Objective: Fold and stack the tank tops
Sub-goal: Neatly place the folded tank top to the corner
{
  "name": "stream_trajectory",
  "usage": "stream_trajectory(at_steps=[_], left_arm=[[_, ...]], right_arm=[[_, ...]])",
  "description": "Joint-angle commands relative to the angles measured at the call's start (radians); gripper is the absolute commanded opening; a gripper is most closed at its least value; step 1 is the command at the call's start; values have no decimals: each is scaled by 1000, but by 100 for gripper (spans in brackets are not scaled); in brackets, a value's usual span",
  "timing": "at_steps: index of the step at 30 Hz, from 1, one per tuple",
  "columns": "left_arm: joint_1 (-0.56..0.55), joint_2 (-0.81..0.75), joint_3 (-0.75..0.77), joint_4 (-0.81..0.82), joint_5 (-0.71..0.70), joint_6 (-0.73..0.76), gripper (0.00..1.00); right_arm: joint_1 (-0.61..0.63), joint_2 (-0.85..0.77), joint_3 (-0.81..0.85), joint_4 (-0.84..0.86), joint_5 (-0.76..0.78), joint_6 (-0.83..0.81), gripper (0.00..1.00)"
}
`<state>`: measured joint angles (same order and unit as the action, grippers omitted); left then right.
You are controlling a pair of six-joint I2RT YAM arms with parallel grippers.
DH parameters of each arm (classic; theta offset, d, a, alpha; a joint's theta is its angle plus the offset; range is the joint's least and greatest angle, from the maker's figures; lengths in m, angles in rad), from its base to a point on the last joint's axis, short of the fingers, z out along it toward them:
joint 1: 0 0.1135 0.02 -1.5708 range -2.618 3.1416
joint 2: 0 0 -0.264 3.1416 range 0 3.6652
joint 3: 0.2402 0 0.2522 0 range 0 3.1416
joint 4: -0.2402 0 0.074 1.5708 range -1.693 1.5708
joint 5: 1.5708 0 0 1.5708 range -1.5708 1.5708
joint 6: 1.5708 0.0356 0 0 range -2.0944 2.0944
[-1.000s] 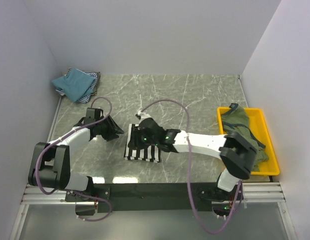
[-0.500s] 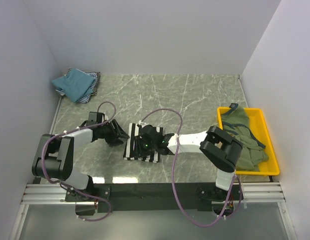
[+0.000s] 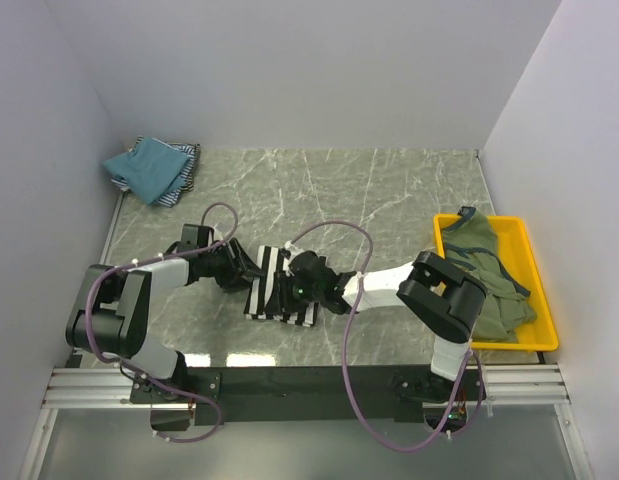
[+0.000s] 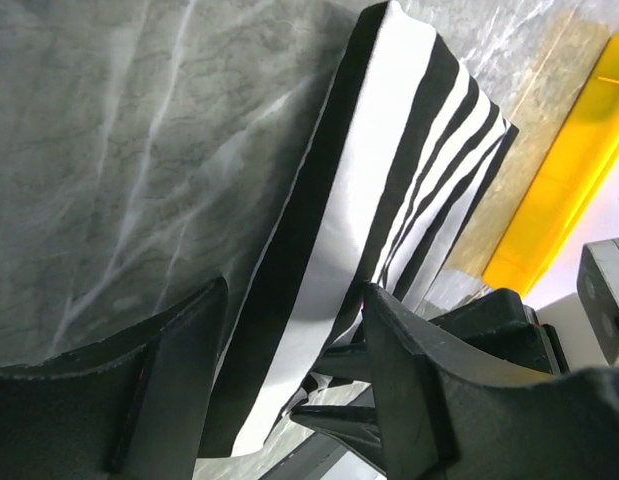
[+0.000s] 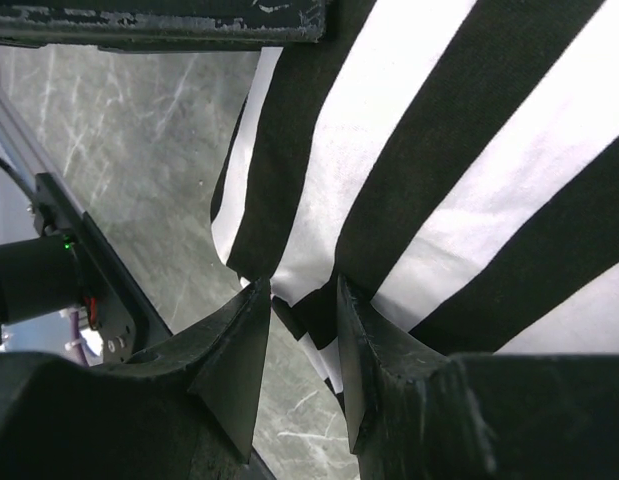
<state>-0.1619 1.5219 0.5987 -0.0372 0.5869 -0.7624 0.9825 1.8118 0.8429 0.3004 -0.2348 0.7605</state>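
Two grippers work the folded black-and-white striped tank top (image 4: pixel 389 160), front-centre on the table (image 3: pixel 389 200): the right gripper (image 5: pixel 297 290) pinches a fold, seemingly anchoring it, while the left gripper (image 4: pixel 294 295), jaws apart, straddles its edge, ready to grasp.

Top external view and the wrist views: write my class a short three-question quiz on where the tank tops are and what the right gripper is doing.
1. True or false: the olive-green tank top lies in the yellow tray.
2. The right gripper pinches: A) the yellow tray, B) the black-and-white striped tank top, C) nothing.
3. Fill in: the teal-blue tank top lies over the fine-striped tank top at the table's far ___ corner.
Key: 1 true; 2 B; 3 left.
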Motion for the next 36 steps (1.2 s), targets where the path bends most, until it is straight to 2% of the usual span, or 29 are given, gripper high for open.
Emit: stream_trajectory(at_steps=[1, 8, 14, 17, 18, 20, 21, 22, 25, 27, 32, 36], left_arm=[[-21, 35, -25, -1, -9, 23, 64], [-74, 110, 18, 28, 19, 22, 64], [-77, 155, 29, 19, -13, 14, 57], [-80, 159, 52, -9, -41, 20, 39], [-82, 164, 61, -19, -51, 23, 26], [-93, 167, 91, -52, -90, 31, 15], [-97, 169, 104, -67, -104, 34, 4], [-109, 170, 128, -91, -142, 34, 1], [-132, 165, 168, -124, -206, 31, 1], [-137, 162, 228, -177, -304, 40, 1], [-133, 196, 438, -295, -572, 89, 1], [-81, 286, 611, -345, -720, 147, 1]], right_arm=[[-16, -2, -68, -46, -9, -15, 41], [-28, 4, -94, -15, -31, -15, 40], [-36, -14, -114, -18, -20, -20, 40], [-41, -17, -119, -18, -17, -23, 40], [-41, -19, -119, -20, -15, -23, 40], [-39, -25, -114, -30, -11, -27, 41], [-42, -35, -107, -38, -3, -35, 41], [-41, -42, -100, -49, 3, -38, 41], [-41, -97, -58, -107, 40, -58, 45], [-41, -162, -18, -168, 86, -76, 47], [-51, -330, 45, -280, 167, -105, 52], [-70, -405, 81, -333, 196, -124, 52]])
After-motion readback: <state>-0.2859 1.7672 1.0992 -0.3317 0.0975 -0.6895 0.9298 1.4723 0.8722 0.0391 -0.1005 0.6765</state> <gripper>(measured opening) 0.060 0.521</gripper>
